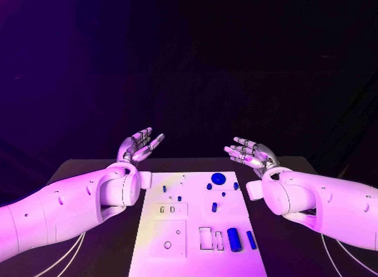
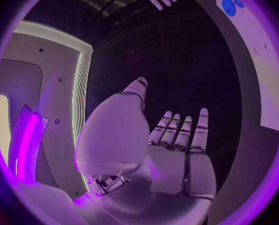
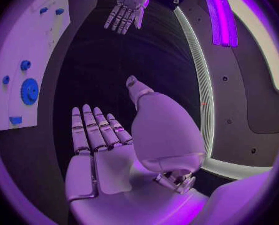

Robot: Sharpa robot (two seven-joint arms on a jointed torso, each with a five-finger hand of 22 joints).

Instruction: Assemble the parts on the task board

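hands raised over a black table: the robot's silver many-fingered left hand, left of centre in the head view, and its silver many-fingered right hand, right of centre, both hang released, fingers spread and holding nothing, above the table's far end. the flat white rectangular task board lies in the lower middle of the frame, between the two white arms and apart from both hands. small blue parts lie on it: a round blue disc near the board's far edge, a blue cylinder toward its near right, and a slim blue bar just right of the cylinder.
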